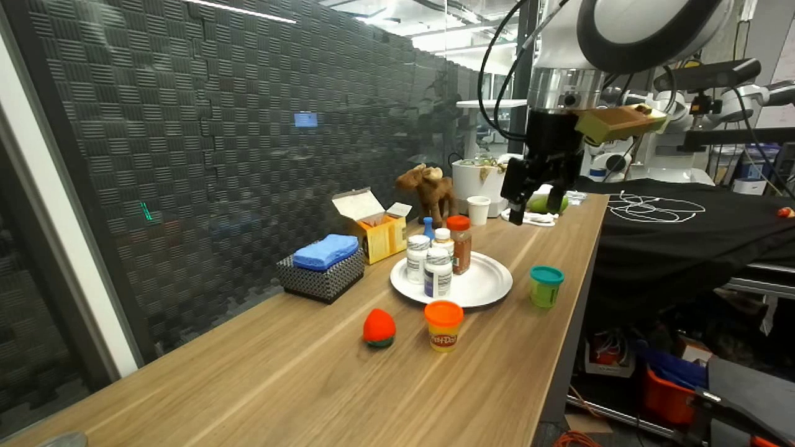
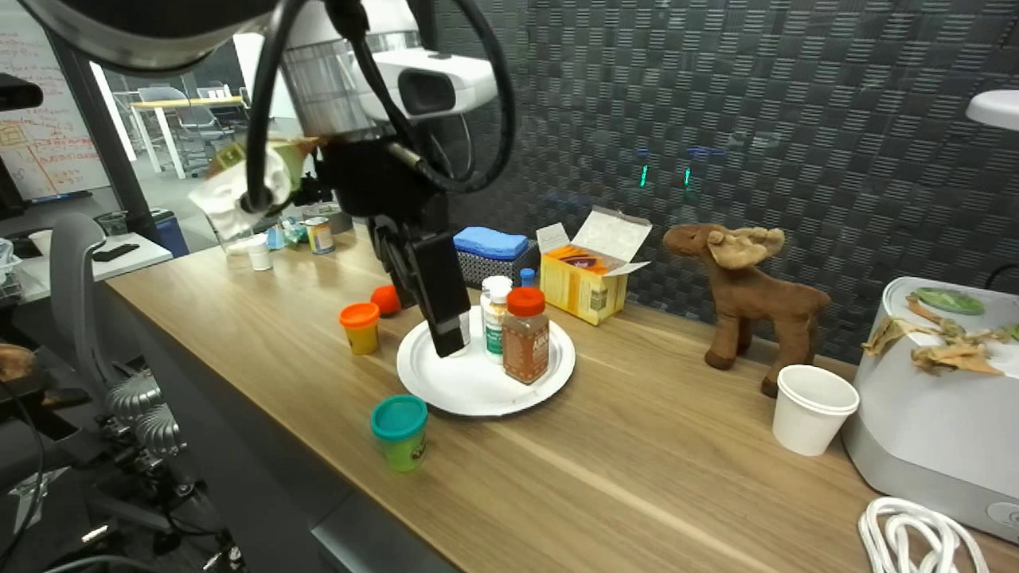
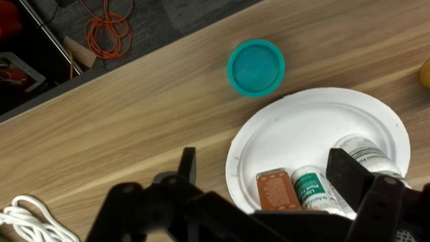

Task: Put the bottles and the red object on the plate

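Note:
Several bottles stand upright on the white plate [image 1: 490, 292]: white ones with pale caps, such as the front bottle [image 1: 438, 276], and a brown bottle [image 1: 460, 248] with a red cap. The red object [image 1: 379, 328], dark green at its base, lies on the bare table off the plate, beside the orange-lidded cup; in an exterior view the red object [image 2: 386, 300] is partly covered by my arm. My gripper [image 3: 262, 156] is open and holds nothing. It hangs above the tabletop near the plate; the wrist view looks down past its spread fingers [image 3: 188, 164] onto the bottles.
A teal-lidded green cup [image 1: 546, 287] and an orange-lidded yellow cup [image 1: 443, 328] flank the plate. Behind it are a yellow box [image 1: 385, 239], a patterned box with a blue cloth [image 1: 326, 251] and a plush moose [image 2: 748, 294]. A paper cup [image 2: 814, 410] stands by a white appliance [image 2: 939, 414].

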Tool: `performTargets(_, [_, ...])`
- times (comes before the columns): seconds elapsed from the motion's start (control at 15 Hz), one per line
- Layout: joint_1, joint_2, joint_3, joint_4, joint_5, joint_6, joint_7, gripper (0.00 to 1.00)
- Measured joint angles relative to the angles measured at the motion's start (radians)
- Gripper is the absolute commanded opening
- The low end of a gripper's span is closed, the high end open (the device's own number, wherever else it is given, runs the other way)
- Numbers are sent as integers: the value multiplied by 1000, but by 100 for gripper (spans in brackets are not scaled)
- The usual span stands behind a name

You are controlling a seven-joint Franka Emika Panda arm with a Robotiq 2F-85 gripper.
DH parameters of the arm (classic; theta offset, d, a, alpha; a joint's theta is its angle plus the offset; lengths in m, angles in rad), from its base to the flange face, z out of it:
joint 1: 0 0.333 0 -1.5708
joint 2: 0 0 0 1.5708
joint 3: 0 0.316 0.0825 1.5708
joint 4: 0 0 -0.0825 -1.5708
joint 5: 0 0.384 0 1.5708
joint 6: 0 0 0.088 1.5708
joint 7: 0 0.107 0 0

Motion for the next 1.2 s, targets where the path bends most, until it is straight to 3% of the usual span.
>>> performTargets(0.73, [0, 152, -18, -43, -7, 53, -28, 100])
performTargets(0.8, [0, 169, -22, -39, -7, 58, -35, 75])
performTargets(0.87, [0, 186, -27, -35, -7, 60, -43, 73])
performTargets(1.2, [0, 241, -39, -10, 0, 63, -72, 35])
